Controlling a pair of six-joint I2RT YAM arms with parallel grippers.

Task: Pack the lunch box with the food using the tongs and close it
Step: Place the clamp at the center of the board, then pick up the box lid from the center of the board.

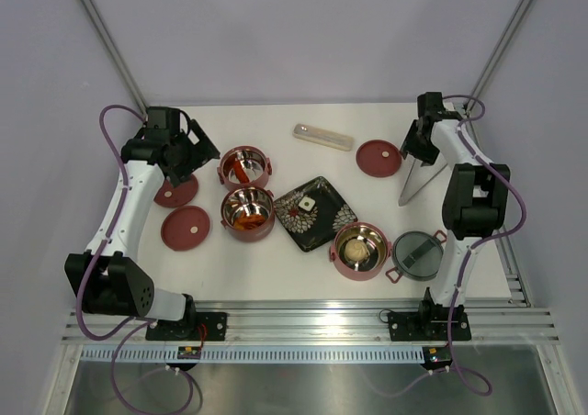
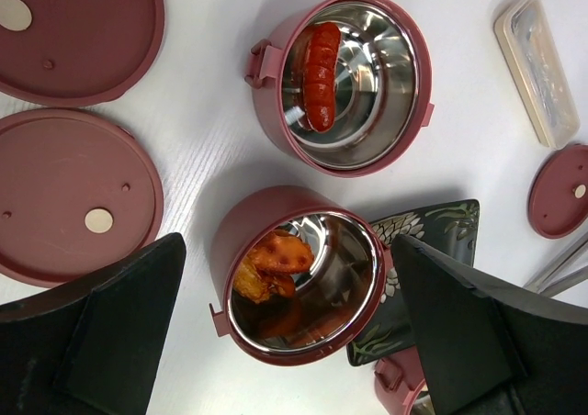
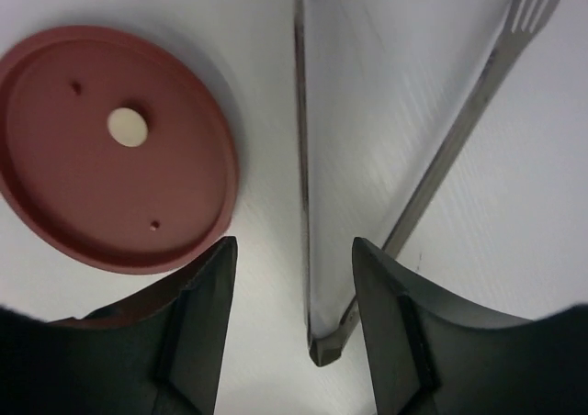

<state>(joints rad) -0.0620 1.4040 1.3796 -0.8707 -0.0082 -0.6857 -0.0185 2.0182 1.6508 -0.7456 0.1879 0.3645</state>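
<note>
Right gripper: jaws apart, in the air above the tongs, not clamped on them.
Tongs: flat on the table at lower centre of the right wrist view, just right of a red lid.
Left gripper: spread wide, holding nothing, hovering high by the red lids, left of the bowls.
Food: orange chunks in that bowl; sausage in the bowl above; beige ball in the bowl at lower right of the plate.
Stage: packing not finished; every lid, grey top lid included, is off.
Risk: a squeeze right at the hinge gives poor hold — the tongs could swivel or skid into the red lid. A low left-arm move could clip the chunk bowl's rim and spill it.
</note>
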